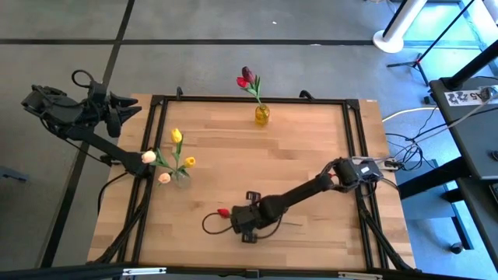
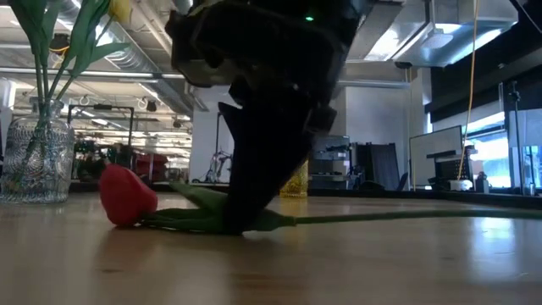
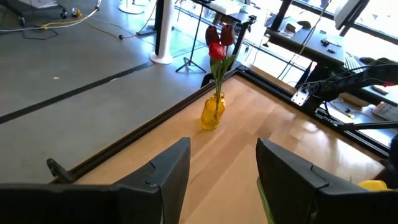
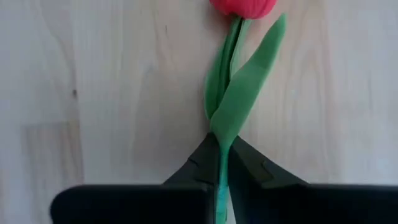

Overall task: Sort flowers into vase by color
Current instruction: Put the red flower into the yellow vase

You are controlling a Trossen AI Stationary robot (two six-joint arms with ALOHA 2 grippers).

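Observation:
A red tulip (image 1: 223, 211) lies flat on the table near its near edge; its head (image 2: 127, 196) and long green stem (image 2: 406, 217) rest on the wood. My right gripper (image 4: 221, 163) reaches down onto it and is shut on its stem. A yellow vase (image 1: 262, 115) at the far edge holds red and maroon tulips (image 3: 217, 43). A clear glass vase (image 1: 181, 177) at the left holds yellow and cream tulips (image 1: 177, 137). My left gripper (image 3: 224, 168) waits open, raised over the table's far left corner. My right gripper pinches the red tulip's stem (image 4: 222, 155) between its two fingers, just behind the leaves (image 4: 245, 87). The fingers (image 2: 254, 182) come from above, pointing down, across the stem. The tulip lies flat on the table, head toward the table's left.
A black metal frame (image 1: 257, 99) runs around the tabletop. Bare wood (image 1: 311, 148) spreads between the two vases and the lying tulip. Cables (image 1: 405, 144) and equipment stand beyond the table's right edge.

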